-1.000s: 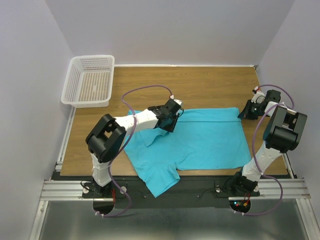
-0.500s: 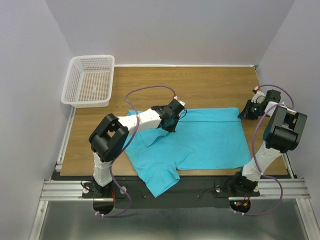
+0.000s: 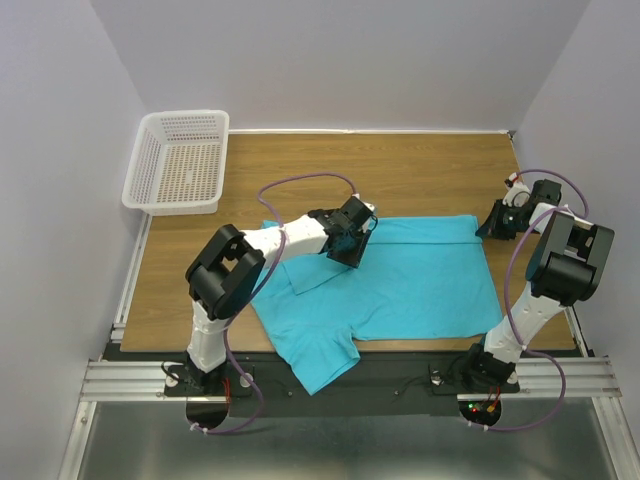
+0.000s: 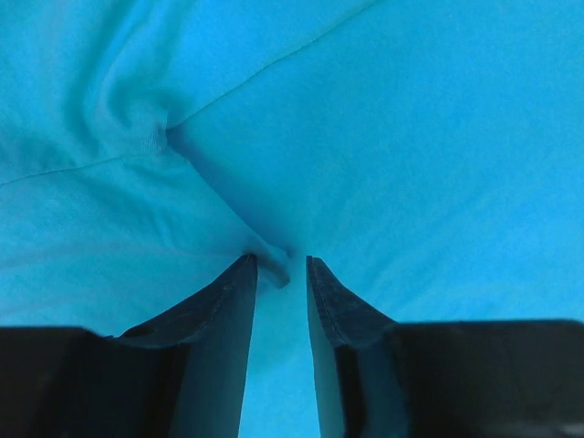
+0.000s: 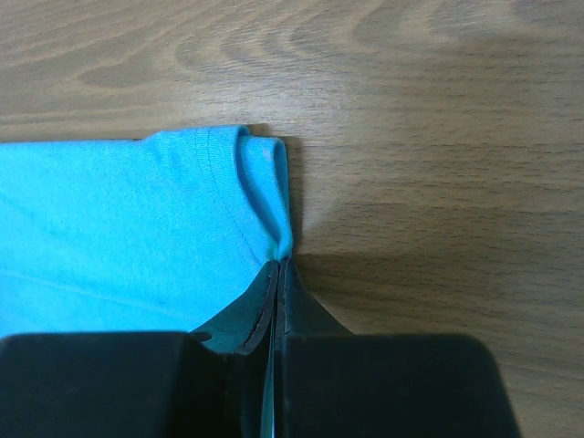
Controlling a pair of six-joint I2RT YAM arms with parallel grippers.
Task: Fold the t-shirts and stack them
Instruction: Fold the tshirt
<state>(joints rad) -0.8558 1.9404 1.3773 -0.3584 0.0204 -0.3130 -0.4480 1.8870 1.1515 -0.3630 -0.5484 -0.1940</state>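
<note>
The turquoise t-shirt [image 3: 420,280] lies spread across the near half of the wooden table [image 3: 400,170], and one sleeve hangs over the front edge. My left gripper [image 3: 350,248] points down onto the shirt near its far left part. In the left wrist view the left gripper [image 4: 281,266] is open, with a small raised fold of the t-shirt [image 4: 411,164] between the tips. My right gripper [image 3: 488,226] is at the shirt's far right corner. In the right wrist view the right gripper [image 5: 278,265] is shut on the hemmed corner of the t-shirt [image 5: 119,237].
A white mesh basket [image 3: 178,162] stands at the table's far left corner. Bare wood [image 5: 438,137] lies beyond the shirt, toward the back wall and to the right of the pinched corner. Purple cables loop above both arms.
The left gripper has shifted slightly right over the shirt, and its jaws closed and parted again. The right arm and its grip have not moved.
</note>
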